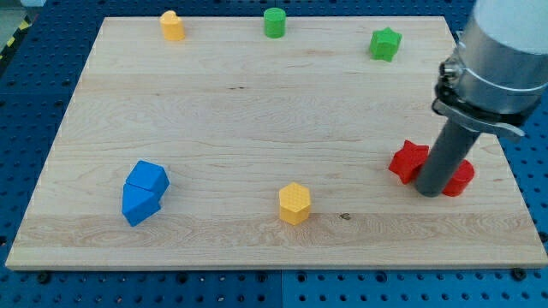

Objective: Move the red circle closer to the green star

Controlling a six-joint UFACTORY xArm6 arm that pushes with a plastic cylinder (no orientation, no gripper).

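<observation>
Rod-ended, the arm carries no claw, so no open or closed state applies; my tip [432, 192] rests on the wooden board [257, 111] at the near right, wedged between a red star [408, 161] on its left and the red circle [460, 178] touching its right. Far from them, near the board's far right edge, sits the green star [385, 44], well apart.

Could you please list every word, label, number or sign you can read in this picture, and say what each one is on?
None: no readable text appears anywhere.
The wooden board shows only grain.
The blocks, such as the green star and the red circle, carry no markings.
The grey arm above my tip bears no label.
</observation>
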